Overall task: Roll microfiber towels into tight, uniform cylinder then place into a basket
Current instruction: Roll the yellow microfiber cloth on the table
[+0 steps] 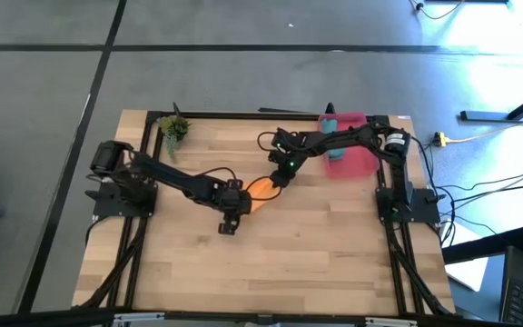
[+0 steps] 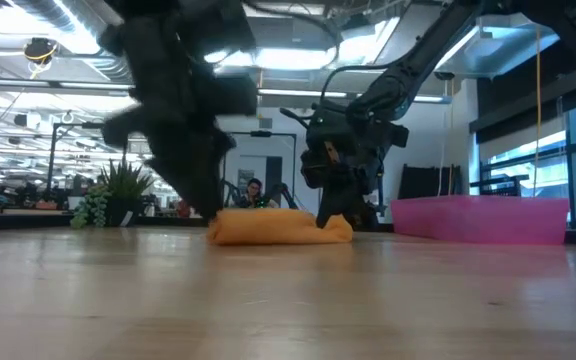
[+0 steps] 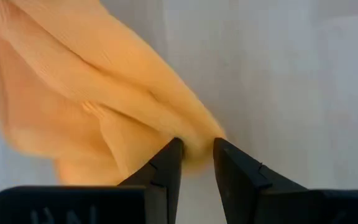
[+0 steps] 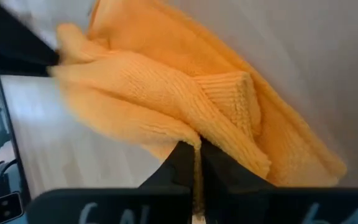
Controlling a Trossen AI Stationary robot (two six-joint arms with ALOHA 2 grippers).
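The orange towel [image 2: 280,226] lies bunched at the middle of the table [image 1: 271,263]. The left gripper [image 3: 197,153] is at its one end with jaws part open; the right gripper [image 4: 197,155] jaws are closed on the other end. Behind, the teal towel [image 1: 333,151] lies in the basket [image 1: 357,163].

Only right claw pinched, mid-table.

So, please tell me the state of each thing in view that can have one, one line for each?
orange towel: bunched in a loose roll on the table, gripped at one end.
teal towel: lying in the basket.
basket: upright on the table, holding the teal towel.
left gripper: part open at one end of the orange towel.
right gripper: shut on the other end.
plant: standing upright at the table's corner.
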